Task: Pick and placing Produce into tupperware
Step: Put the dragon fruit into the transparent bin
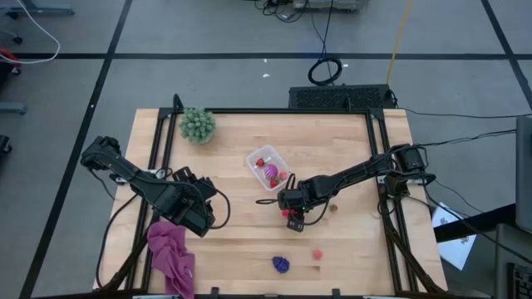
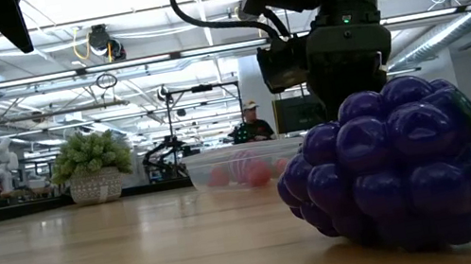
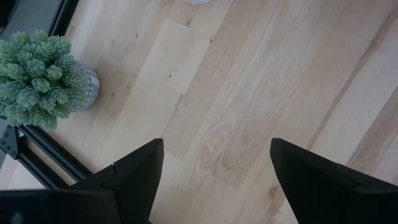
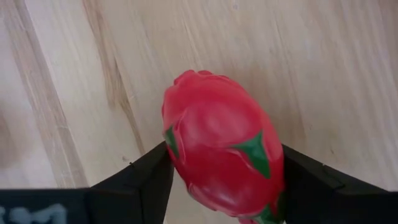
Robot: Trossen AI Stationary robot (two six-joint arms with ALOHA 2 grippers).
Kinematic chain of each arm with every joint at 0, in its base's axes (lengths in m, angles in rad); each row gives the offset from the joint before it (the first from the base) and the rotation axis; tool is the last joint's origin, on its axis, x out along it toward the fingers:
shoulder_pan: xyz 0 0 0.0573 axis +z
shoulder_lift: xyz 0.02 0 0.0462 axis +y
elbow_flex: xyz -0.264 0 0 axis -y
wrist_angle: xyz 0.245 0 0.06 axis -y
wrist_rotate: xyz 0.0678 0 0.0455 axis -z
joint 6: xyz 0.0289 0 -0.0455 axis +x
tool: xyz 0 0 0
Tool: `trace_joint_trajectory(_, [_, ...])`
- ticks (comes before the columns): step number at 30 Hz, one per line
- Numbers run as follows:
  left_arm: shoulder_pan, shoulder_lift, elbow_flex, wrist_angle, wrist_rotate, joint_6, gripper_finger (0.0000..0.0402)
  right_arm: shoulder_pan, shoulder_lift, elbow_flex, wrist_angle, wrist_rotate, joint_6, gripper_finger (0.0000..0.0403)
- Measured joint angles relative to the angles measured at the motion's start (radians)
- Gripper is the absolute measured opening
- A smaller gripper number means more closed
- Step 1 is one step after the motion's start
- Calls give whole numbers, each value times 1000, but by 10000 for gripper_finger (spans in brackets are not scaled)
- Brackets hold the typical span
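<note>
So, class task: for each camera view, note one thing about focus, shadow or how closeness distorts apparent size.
Low view: the purple berry-like toy sits so close that it looms huge, while the tupperware behind looks soft. Right wrist view: the red fruit between the right gripper fingers looms large mid-frame. Left wrist view: wood grain sharp. High view: even light, faint shadows under the arms.

high view: straight down over the whole tabletop (image 1: 233, 133)
low view: level at tabletop height, close behind purple fruit (image 2: 396, 172)
shared: potted plant (image 1: 198, 124)
</note>
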Motion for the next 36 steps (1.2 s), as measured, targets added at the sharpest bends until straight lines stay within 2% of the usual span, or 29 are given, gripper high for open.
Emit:
trace_joint_trajectory(15, [0, 0, 0, 0, 0, -2, 296, -1, 0, 0, 22, -7, -6, 228])
trace_joint_trajectory(25, [0, 0, 0, 0, 0, -4, 296, -46, 0, 1, 82, -228, -17, 237])
trace_joint_trajectory(31, [0, 0, 0, 0, 0, -7, 296, -59, -12, 2, 109, -233, -67, 237])
trace_joint_trajectory(36, [0, 0, 0, 0, 0, -1, 296, -59, -86, 2, 143, -233, -115, 237])
